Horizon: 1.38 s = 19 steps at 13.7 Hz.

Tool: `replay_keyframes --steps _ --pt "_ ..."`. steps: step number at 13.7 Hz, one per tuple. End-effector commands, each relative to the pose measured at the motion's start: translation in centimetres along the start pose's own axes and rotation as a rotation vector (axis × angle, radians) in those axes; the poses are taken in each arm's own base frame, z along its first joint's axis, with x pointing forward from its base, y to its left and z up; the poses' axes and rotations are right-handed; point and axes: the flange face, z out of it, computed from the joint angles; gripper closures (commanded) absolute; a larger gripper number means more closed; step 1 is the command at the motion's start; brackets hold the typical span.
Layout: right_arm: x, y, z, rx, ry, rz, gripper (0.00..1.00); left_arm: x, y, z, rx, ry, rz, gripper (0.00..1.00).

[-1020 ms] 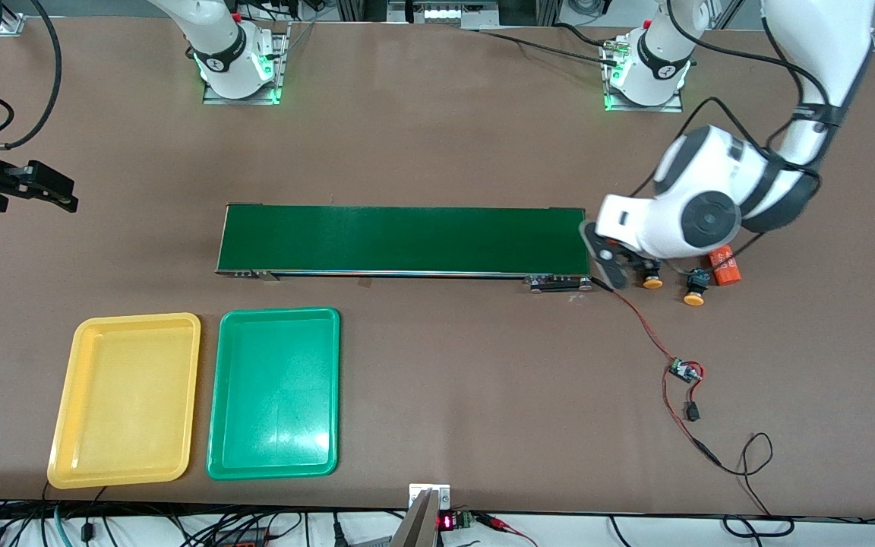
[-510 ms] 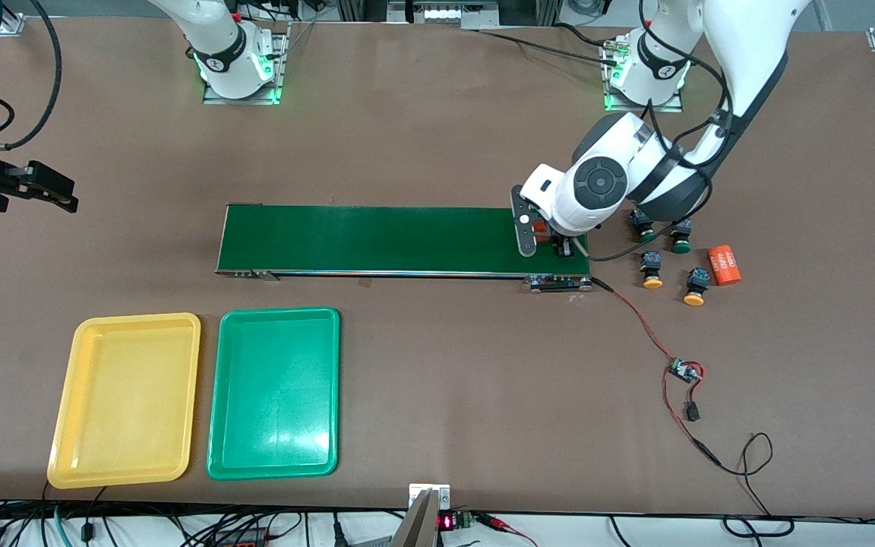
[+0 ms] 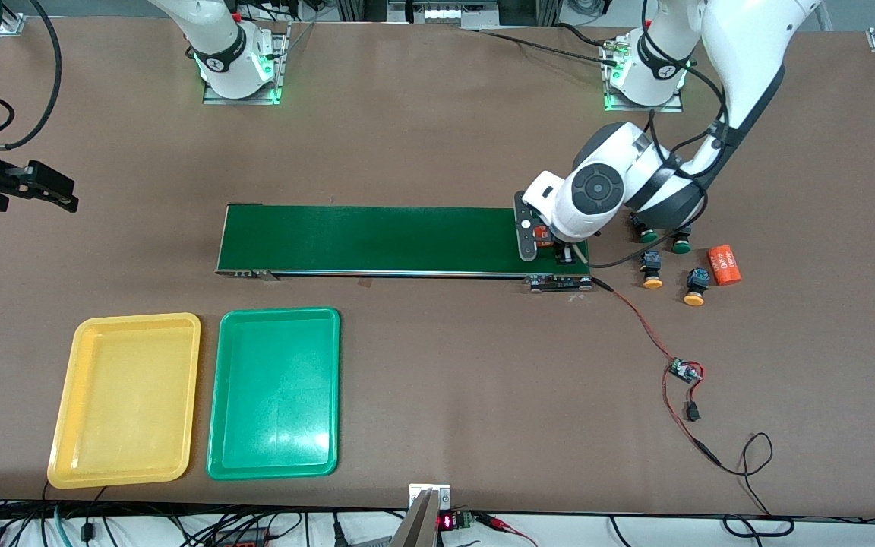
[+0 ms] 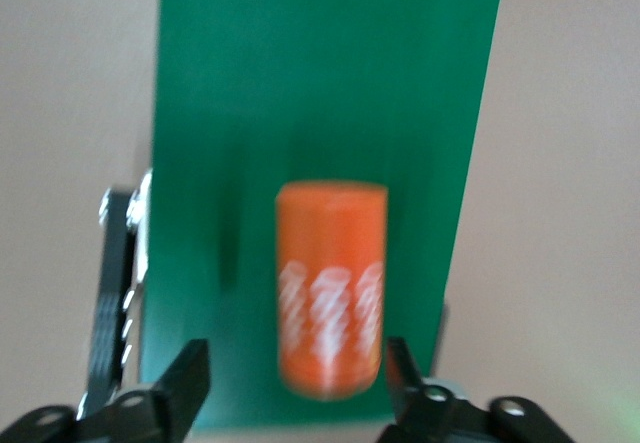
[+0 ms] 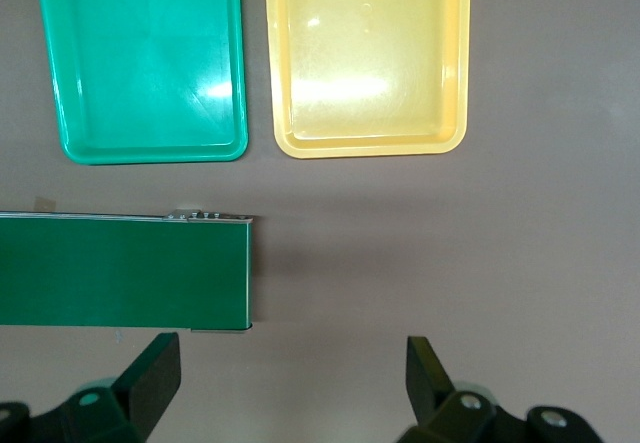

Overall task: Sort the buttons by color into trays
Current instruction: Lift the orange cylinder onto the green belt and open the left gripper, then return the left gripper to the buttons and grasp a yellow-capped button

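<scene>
- My left gripper (image 4: 295, 388) hangs over the belt's (image 3: 377, 239) end nearest the left arm, fingers spread, an orange cylinder (image 4: 331, 298) lying on the belt between them, apparently not pinched.
- My right gripper (image 5: 290, 383) waits spread above bare table near the belt's other end.
- The four buttons (image 3: 665, 262) sit on the table off the belt's end, beside another orange cylinder (image 3: 724, 264); the yellow tray (image 3: 65, 403) and green tray (image 3: 217, 395) hold nothing.
- I judge the buttons light, rigid and prone to roll; grip the dark body, not the cap.
</scene>
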Motion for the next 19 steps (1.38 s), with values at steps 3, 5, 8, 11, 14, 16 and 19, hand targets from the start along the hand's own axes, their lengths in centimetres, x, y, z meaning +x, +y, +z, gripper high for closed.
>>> replay_keyframes --steps 3,5,8,11,14,16,19 --pt "-0.6 0.1 -0.1 0.009 -0.007 0.014 0.00 -7.1 -3.6 -10.4 -0.021 -0.107 -0.319 0.00" --pt "-0.7 0.5 -0.1 0.009 -0.007 0.020 0.00 -10.9 -5.3 -11.0 -0.032 -0.115 -0.560 0.00" --pt "-0.7 0.3 -0.1 0.009 -0.009 0.017 0.00 -14.2 -7.1 -10.2 -0.037 -0.115 -0.925 0.00" --pt "-0.7 0.3 0.0 0.009 -0.010 0.017 0.00 -14.8 -7.8 -8.3 -0.043 -0.148 -1.228 0.00" --pt "-0.7 0.3 0.0 0.009 -0.010 0.017 0.00 -18.0 -10.4 -6.1 -0.067 -0.170 -1.324 0.00" --pt "-0.9 0.3 -0.1 0.010 -0.021 0.017 0.00 -19.1 -12.0 -6.8 -0.102 -0.150 -1.361 0.00" --pt "-0.9 0.3 -0.1 0.010 -0.022 0.017 0.00 -19.8 -12.9 -3.8 -0.151 -0.172 -1.366 0.02"
